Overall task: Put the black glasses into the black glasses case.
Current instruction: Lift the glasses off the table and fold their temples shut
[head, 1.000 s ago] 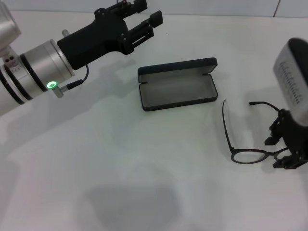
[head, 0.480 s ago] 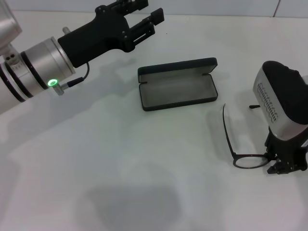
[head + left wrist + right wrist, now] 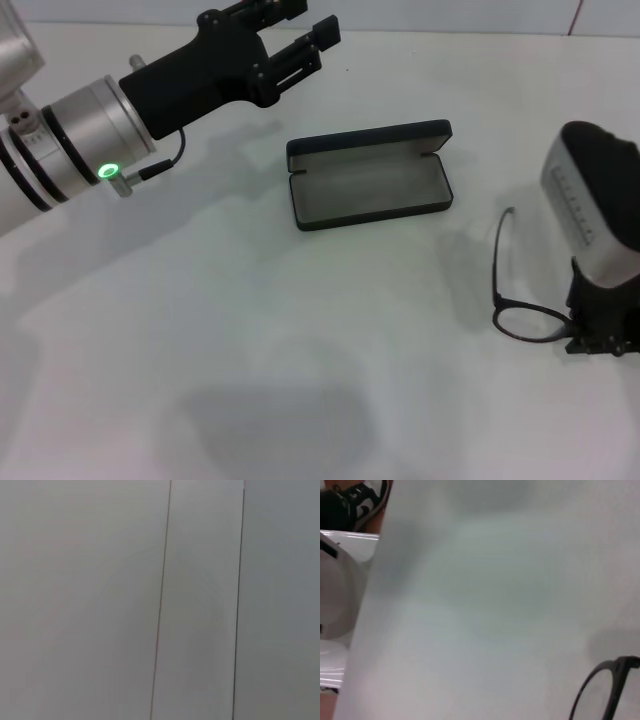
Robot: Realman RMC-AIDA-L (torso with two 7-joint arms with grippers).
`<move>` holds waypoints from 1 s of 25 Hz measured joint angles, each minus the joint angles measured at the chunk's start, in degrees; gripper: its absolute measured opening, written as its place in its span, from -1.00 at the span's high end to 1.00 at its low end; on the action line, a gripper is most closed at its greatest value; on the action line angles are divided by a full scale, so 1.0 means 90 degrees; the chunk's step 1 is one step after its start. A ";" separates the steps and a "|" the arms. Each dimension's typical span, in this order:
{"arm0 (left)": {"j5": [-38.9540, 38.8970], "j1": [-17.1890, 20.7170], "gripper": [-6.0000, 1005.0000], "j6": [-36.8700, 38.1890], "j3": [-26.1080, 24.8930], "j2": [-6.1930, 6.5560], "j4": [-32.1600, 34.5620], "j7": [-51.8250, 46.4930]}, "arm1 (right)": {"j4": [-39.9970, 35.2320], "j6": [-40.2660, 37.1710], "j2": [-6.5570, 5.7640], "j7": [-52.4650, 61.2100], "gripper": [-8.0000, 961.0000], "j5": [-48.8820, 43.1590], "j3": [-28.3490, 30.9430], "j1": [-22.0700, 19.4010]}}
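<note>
White desk [image 3: 250,330], plain matte top; pale wall behind far edge. Black glasses case [image 3: 368,176] lies open mid-desk toward far edge, grey lining up. Black glasses [image 3: 520,300] near right edge, frame at right gripper [image 3: 600,335]; fingers closing. Left gripper [image 3: 300,45] hovers by middle of far edge, fingers apart, holding nothing.

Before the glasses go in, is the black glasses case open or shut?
Open. In the head view the black glasses case lies on the table with its lid folded back, grey lining showing, and nothing inside.
</note>
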 joint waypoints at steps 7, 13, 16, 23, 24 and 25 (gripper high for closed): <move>0.0258 0.0086 -0.07 0.0626 0.0004 0.0066 0.0014 -0.0044 | -0.1376 -0.0351 0.0019 -0.0914 0.77 0.1065 0.1196 -0.1077; 0.0972 -0.0142 -0.07 0.0946 0.0010 0.0122 0.0026 -0.0238 | -0.0299 0.0892 0.0051 -0.3005 0.77 0.3365 0.1960 -0.2100; 0.1445 -0.0403 -0.07 0.1076 0.0010 0.0164 0.0033 -0.0522 | 0.0781 0.1442 0.0053 -0.4720 0.77 0.4829 0.1836 -0.2512; 0.2296 -0.1030 -0.07 0.1098 0.0010 0.0159 0.0035 -0.1004 | 0.2342 0.1135 0.0045 -0.7423 0.77 0.6705 0.1796 -0.2661; 0.2386 -0.1098 -0.07 0.1098 0.0011 0.0144 0.0036 -0.1044 | 0.2457 0.1100 0.0046 -0.7610 0.77 0.6813 0.1797 -0.2662; 0.2479 -0.1175 -0.07 0.1099 0.0010 0.0131 0.0035 -0.1076 | 0.2544 0.1075 0.0048 -0.7738 0.77 0.6889 0.1797 -0.2665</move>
